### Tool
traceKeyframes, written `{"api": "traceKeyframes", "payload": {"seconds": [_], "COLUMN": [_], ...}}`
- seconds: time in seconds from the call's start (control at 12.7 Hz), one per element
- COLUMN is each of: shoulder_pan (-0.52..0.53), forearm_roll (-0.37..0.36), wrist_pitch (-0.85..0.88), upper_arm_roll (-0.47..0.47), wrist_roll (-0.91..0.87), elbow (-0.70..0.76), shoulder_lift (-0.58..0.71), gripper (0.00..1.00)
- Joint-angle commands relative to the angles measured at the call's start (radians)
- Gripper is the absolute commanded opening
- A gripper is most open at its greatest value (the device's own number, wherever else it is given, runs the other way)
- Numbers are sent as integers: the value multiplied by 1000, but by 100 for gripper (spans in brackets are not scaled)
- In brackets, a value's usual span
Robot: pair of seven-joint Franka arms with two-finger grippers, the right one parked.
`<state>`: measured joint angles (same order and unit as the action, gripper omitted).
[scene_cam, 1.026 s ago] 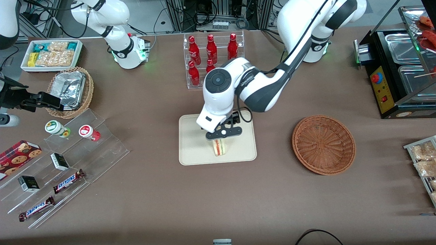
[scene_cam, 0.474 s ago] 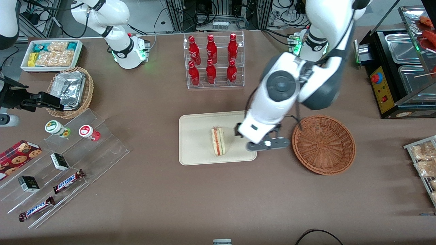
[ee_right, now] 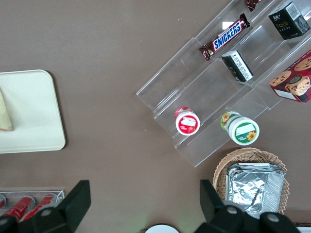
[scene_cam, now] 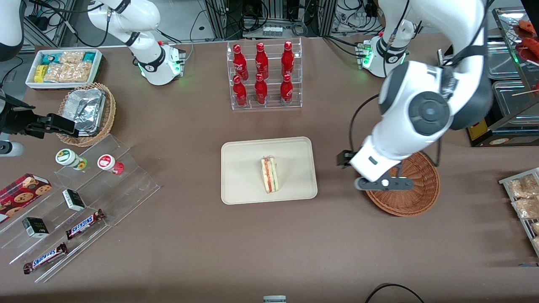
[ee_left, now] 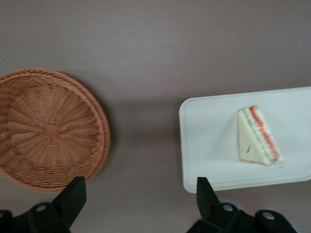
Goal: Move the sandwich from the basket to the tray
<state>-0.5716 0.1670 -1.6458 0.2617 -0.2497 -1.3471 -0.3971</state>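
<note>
The sandwich [scene_cam: 269, 174] [ee_left: 257, 136] lies on its side on the cream tray [scene_cam: 244, 168] [ee_left: 209, 136], filling edge showing, touched by nothing. The reddish-brown basket [scene_cam: 417, 193] [ee_left: 48, 128] stands beside the tray toward the working arm's end, with nothing inside. My left gripper [scene_cam: 383, 184] [ee_left: 140, 187] hangs high over the bare table between tray and basket, partly above the basket's rim in the front view. It is open and holds nothing. An edge of the tray [ee_right: 29, 111] also shows in the right wrist view.
A clear rack of red bottles [scene_cam: 263, 75] stands farther from the front camera than the tray. A stepped acrylic stand with snacks [scene_cam: 84, 189], a tan basket with foil [scene_cam: 86, 111] and a white bin [scene_cam: 63, 67] lie toward the parked arm's end. A black food warmer [scene_cam: 497, 84] is near the working arm's base.
A second ago the gripper was above the sandwich on the tray. It has risen and swung toward the basket; the sandwich stays on the tray.
</note>
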Motion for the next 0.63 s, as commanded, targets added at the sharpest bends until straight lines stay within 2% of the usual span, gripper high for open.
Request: {"api": "traceKeyframes", "payload": {"seconds": [0.0, 0.24, 0.55], "shoulder_pan": [-16, -17, -16], "forearm_roll": [8, 3, -26], "wrist_pitch": [76, 158, 231], "upper_arm_roll": [72, 128, 137], "wrist_roll": [101, 165, 165], "elbow": [-32, -32, -69], "shoulder_lift": [64, 121, 208], "gripper": [100, 100, 100]}}
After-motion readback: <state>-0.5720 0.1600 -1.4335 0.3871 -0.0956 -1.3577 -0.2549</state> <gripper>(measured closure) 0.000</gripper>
